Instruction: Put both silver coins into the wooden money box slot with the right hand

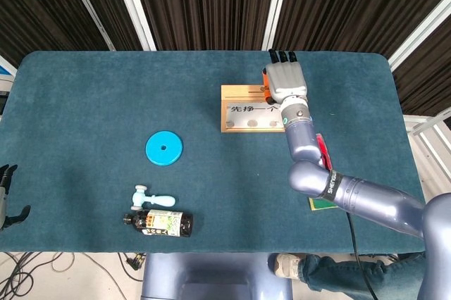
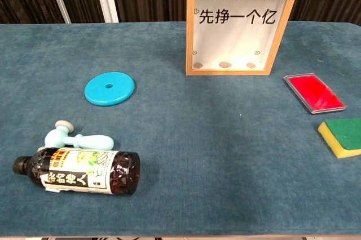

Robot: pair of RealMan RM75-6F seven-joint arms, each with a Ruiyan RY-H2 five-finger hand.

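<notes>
Box: wooden money box [image 2: 238, 25] stands upright on the far part of the desk [image 2: 214, 150], glass front toward my chest camera; I read dark printed characters on its white panel.
Coins: I count three small round coins [image 2: 225, 65] lying along the bottom inside the box, behind the glass; I cannot tell which of them are the silver ones.
Right hand: my right hand [image 1: 285, 80] hangs over the right end of the box top in the head view, back of the hand facing up, dark fingertips pointing to the far edge of the desk. From the chest camera only an orange bit shows at the box's top rim. I cannot tell whether the hand is closed on a coin or holds nothing, since the palm side is hidden.
Left hand: my left hand [image 1: 7, 198] sits off the near left corner of the desk, well apart from everything; I see nothing in it and its dark fingers look spread.
Disc: a blue disc [image 2: 109, 88] with a centre hole lies flat, left of the box.
Bottle: a dark bottle [image 2: 79, 170] lies on its side near the front edge, cap to the left.
Toy: a pale blue hammer [image 2: 76, 137] lies just behind the bottle.
Case: a red flat case [image 2: 313, 93] lies right of the box.
Sponge: a green and yellow sponge [image 2: 342, 136] lies in front of the case.
</notes>
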